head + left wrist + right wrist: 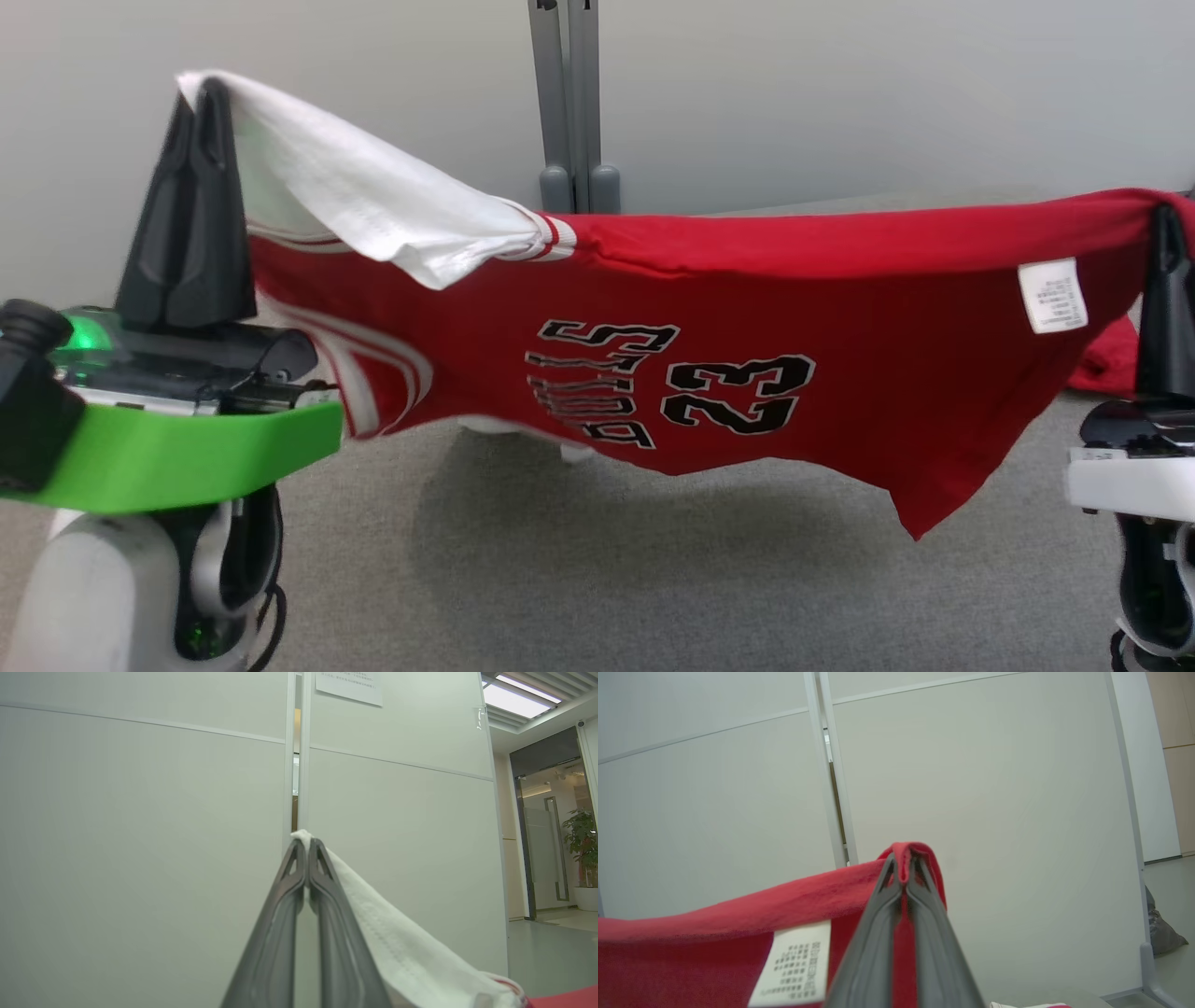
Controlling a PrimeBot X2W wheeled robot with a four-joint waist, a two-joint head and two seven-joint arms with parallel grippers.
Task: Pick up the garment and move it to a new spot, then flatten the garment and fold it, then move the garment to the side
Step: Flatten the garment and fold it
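The garment [747,308] is a red shirt with white sleeves, with sideways black lettering and "23". It hangs stretched in the air between both grippers, above the grey carpet. My left gripper [201,93] is shut on the white sleeve [355,187] at upper left; in the left wrist view the left gripper [304,847] pinches white cloth [397,947] at its tips. My right gripper [1165,219] is shut on the red hem at the right edge; in the right wrist view the right gripper [903,865] pinches red fabric [738,933] beside a white care label [794,963].
Pale partition panels [840,93] stand close behind, joined at a grey post with feet [569,187] on the floor. Grey carpet [607,579] lies below the hanging shirt. An open doorway with a potted plant [581,844] lies off to the right of the partition.
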